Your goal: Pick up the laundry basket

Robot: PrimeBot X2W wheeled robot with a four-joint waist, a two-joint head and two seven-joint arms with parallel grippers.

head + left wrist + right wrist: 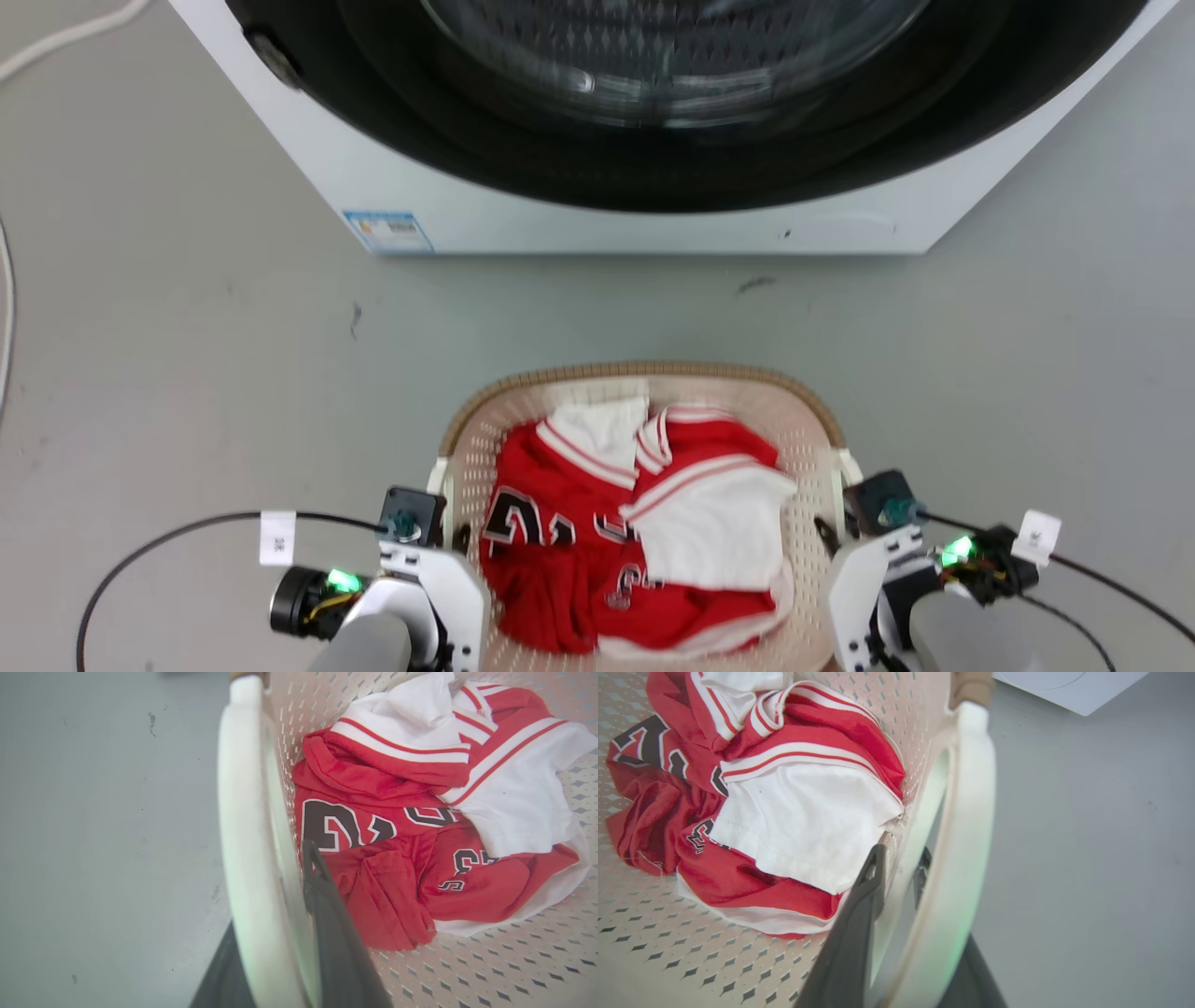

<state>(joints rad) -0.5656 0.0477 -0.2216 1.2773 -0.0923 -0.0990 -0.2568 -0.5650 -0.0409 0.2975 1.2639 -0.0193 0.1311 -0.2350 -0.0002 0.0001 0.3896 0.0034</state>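
The laundry basket (644, 372), cream and perforated with a brown woven rim, sits low in the middle of the head view, holding red and white jerseys (597, 551). My left gripper (446, 534) is at its left white handle (243, 812). In the left wrist view, the left gripper (275, 882) straddles that handle, one dark finger (327, 914) inside the basket wall and the other outside, shut on it. My right gripper (836, 534) is at the right handle (966, 812). There the right gripper (899, 858) clamps the handle the same way.
A white washing machine (653, 219) with a dark round door stands just beyond the basket, its corner (1064, 686) also showing in the right wrist view. Grey floor (187, 327) lies on both sides. Black cables (168, 537) trail from both wrists.
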